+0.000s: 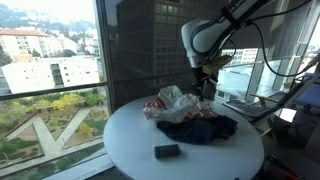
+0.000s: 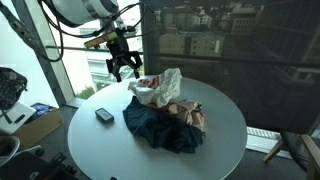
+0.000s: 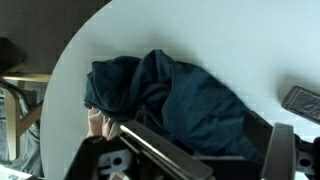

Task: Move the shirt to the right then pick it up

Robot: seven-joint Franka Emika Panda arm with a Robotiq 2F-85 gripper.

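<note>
**Jaws spread and empty above the far rim, shirt heaped mid-surface**

The arm (image 1: 204, 40) reaches in from above and bends down at the wrist, so the jaws point down at a slant over the far side of the round white surface (image 2: 226, 128). In an exterior view the two fingers (image 2: 117, 68) stand clearly apart with nothing between them. They hang just behind the heap, touching nothing.

The dark blue shirt (image 2: 157, 126) lies crumpled near the middle of the surface. In the wrist view, the shirt (image 3: 170, 100) fills the centre of the frame, with the curved rim to its left.

Bare surface (image 1: 128, 135) runs in a wide band around the heap in both exterior views, widest on the near side. On the far side the heap lies close to the rim.

Counted:
- one shirt
- one crumpled white piece with red marks (image 2: 161, 87), touching the shirt's far side
- one pinkish-tan cloth (image 2: 192, 114), lying against the shirt
- one small flat dark object (image 2: 104, 115), lying apart from the heap near the rim
</note>
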